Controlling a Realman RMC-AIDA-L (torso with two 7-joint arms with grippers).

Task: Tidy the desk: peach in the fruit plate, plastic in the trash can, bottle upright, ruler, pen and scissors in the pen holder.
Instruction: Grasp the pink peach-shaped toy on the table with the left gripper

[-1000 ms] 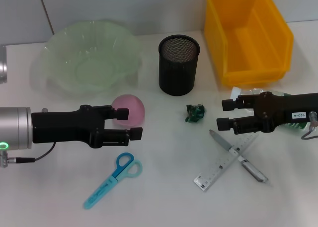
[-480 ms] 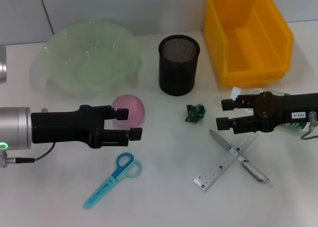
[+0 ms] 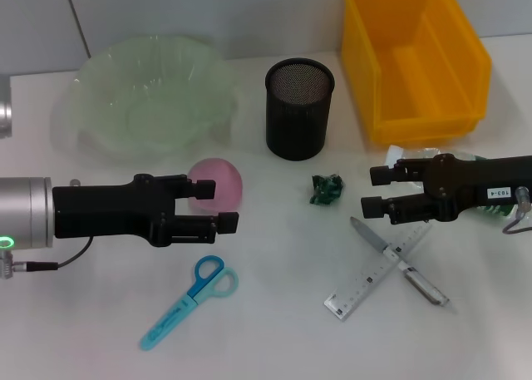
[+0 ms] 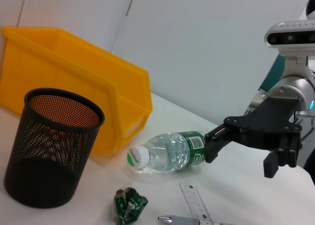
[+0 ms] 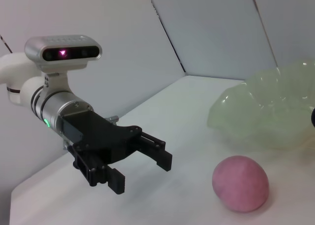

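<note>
White desk (image 3: pixel 283 330) with the yellow bin (image 3: pixel 416 60) at the back, green plate (image 3: pixel 145 97) back left, mesh cup (image 3: pixel 299 108) between them. Left gripper (image 3: pixel 214 204) hovers by the peach (image 3: pixel 218 180), jaws wide and empty. Right gripper (image 3: pixel 378 190) has jaws wide, in front of the lying bottle (image 4: pixel 170 156). Ruler (image 3: pixel 374 273) crosses the pen (image 3: pixel 399 262); scissors (image 3: pixel 189 301) front left; plastic (image 3: pixel 327 189) sits mid-desk.

Pink peach (image 3: pixel 214 184) beside green plate (image 3: pixel 145 95)
</note>
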